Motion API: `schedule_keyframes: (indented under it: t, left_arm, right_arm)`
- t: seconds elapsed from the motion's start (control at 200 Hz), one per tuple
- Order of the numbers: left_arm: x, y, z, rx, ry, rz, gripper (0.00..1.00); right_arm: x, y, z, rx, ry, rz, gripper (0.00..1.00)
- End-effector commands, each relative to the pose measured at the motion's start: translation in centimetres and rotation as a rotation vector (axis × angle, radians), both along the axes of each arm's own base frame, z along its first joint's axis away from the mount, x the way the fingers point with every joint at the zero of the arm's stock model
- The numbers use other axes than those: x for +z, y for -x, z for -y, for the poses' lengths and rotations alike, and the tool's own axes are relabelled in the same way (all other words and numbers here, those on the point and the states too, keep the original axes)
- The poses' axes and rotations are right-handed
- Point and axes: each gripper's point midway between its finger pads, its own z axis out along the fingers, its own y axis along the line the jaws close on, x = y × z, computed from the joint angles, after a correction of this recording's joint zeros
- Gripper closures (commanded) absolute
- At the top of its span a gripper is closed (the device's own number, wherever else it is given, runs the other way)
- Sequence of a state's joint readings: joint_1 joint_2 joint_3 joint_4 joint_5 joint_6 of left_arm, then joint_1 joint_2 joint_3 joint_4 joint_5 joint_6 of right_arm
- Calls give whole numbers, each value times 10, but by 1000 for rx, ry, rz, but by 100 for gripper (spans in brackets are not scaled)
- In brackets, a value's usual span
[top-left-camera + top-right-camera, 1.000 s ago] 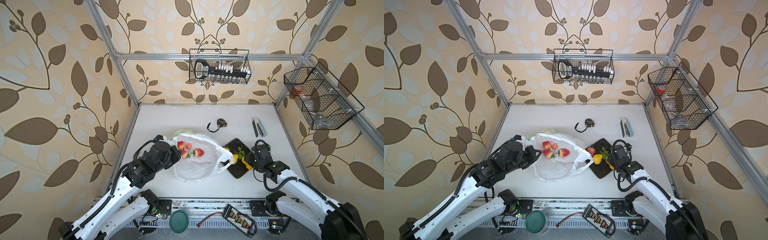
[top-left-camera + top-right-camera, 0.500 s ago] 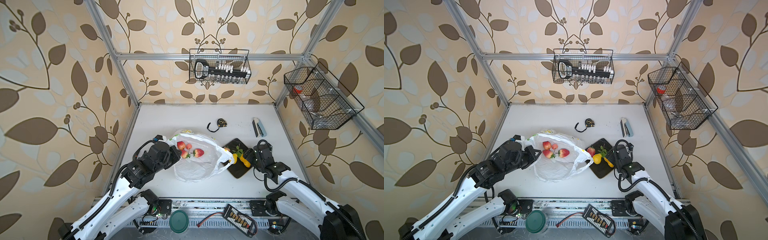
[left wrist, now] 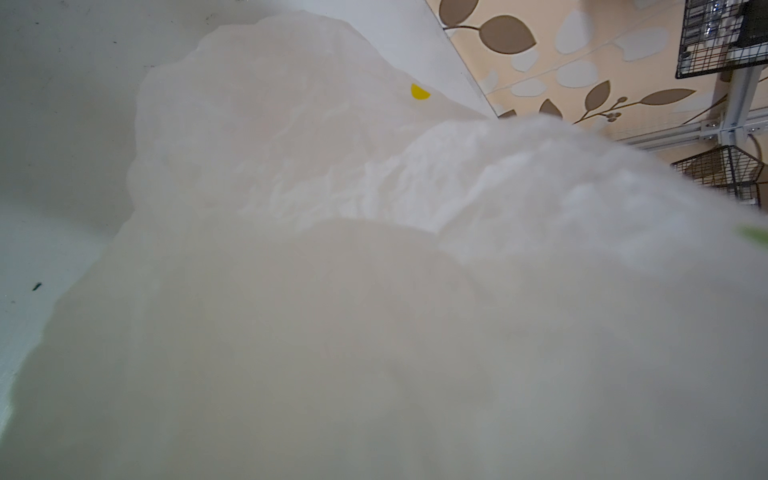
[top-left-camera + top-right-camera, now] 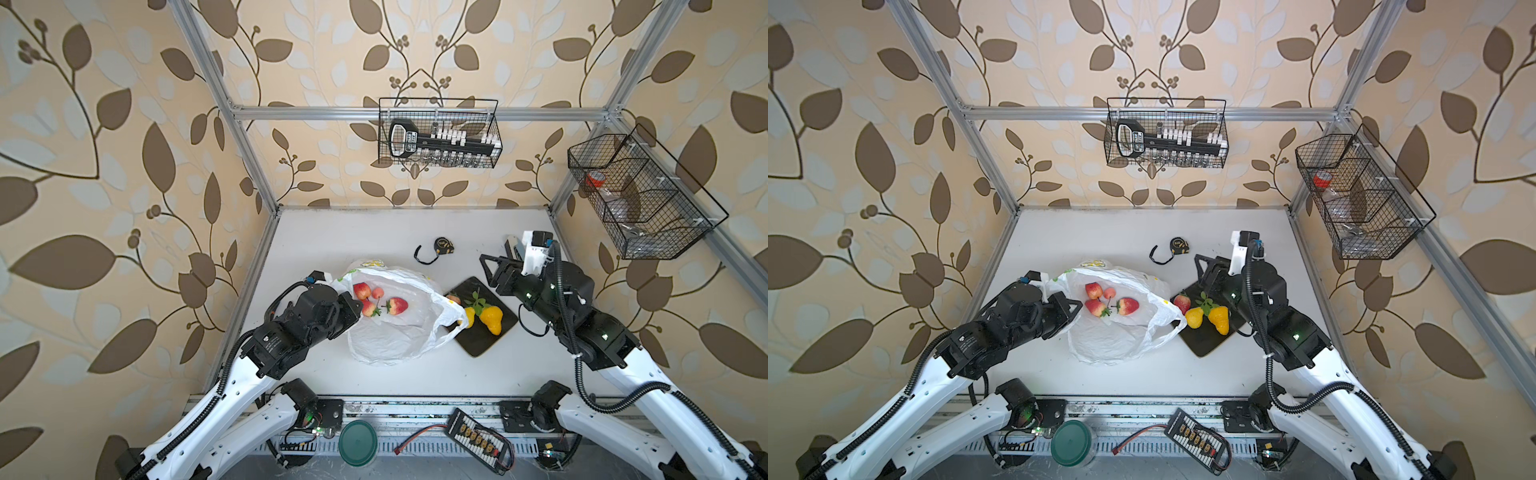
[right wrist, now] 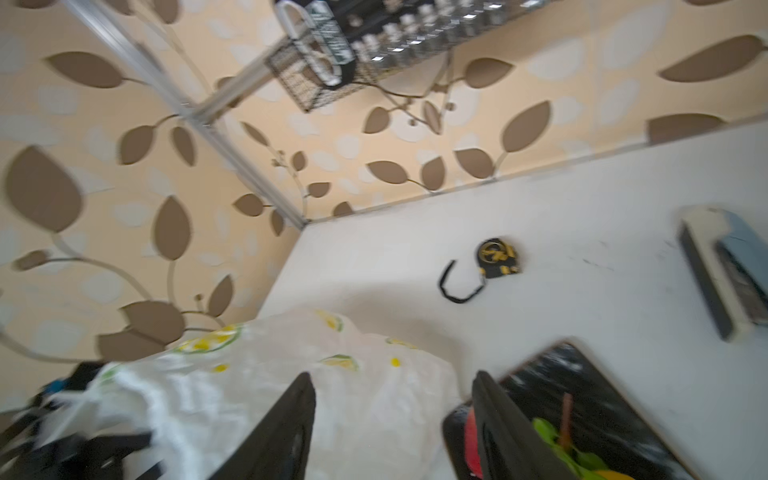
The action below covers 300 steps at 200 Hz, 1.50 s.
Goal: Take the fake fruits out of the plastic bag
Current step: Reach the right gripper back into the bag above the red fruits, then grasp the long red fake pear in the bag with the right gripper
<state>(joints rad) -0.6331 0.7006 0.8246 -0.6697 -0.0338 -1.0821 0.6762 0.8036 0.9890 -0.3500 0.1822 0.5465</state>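
The white plastic bag (image 4: pixel 395 336) (image 4: pixel 1113 336) lies open in the middle of the table. Several fake fruits rest in its mouth, among them a strawberry (image 4: pixel 397 305) (image 4: pixel 1127 305), an apple (image 4: pixel 361 290) and a small cherry (image 4: pixel 377 293). More fruits sit on a black board (image 4: pixel 478 345) (image 4: pixel 1204 345) beside it: a yellow pear (image 4: pixel 491 319) (image 4: pixel 1220 319), a lemon (image 4: pixel 469 316) and a strawberry (image 4: pixel 1181 301). My left gripper (image 4: pixel 348 306) is shut on the bag's left rim; bag plastic (image 3: pixel 374 208) fills its wrist view. My right gripper (image 4: pixel 488 270) (image 5: pixel 392 376) hangs open and empty above the board's far edge.
A black and yellow tape measure (image 4: pixel 442 245) (image 5: pixel 496 257) lies behind the bag. A white and blue tool (image 5: pixel 727 270) lies at the back right, behind my right arm. Wire baskets (image 4: pixel 438 133) hang on the walls. A green lid (image 4: pixel 357 442) sits off the front edge.
My right gripper let go of the yellow pear on the black board, then rose and drew back from it. The left arm and the bag have not moved.
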Motion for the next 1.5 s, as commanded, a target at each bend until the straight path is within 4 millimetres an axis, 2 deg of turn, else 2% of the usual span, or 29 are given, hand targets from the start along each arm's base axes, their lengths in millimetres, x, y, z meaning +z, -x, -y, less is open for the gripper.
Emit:
schedule_keyframes:
  t: [0.0,0.085,0.17,0.275,0.315,0.38,0.555,0.74,0.845,0.945,1.195,1.35,1.495]
  left_arm:
    - [-1,-1,-1,12,8,-4,100]
    - [-1,-1,-1,11,7,-4,100]
    - [0,-1,-1,11,7,-4,100]
    - [1,-1,-1,10,6,-5,100]
    - [3,-1,-1,10,6,-5,100]
    - [3,0,-2,8,3,-6,100]
    - [2,3,-5,13,-7,-8,100]
    - [3,6,-9,16,-12,-5,100]
    - [4,8,-12,20,-9,2,100]
    - [6,10,-14,21,-13,4,100]
    - [8,12,-17,28,-16,7,100]
    - [9,12,-18,33,-19,11,100]
    - [9,13,-20,37,-22,11,100]
  right_arm:
    - [41,37,-61,259,70,200,42]
    - [52,77,-111,427,129,300,45]
    - [40,106,-153,544,232,346,46]
    - [3,120,-190,637,324,319,48]
    - [-9,122,-198,658,347,312,48]
    - [-41,121,-210,674,414,304,50]
    - [-124,95,-231,631,658,252,52]
    - [-182,48,-240,553,733,122,50]
    - [-209,25,-249,544,741,70,45]
    - [-228,6,-258,536,736,28,41]
    - [-254,-38,-285,523,716,-1,34]
    - [-270,-50,-303,567,720,-8,31]
    - [-288,-59,-308,580,726,-39,30]
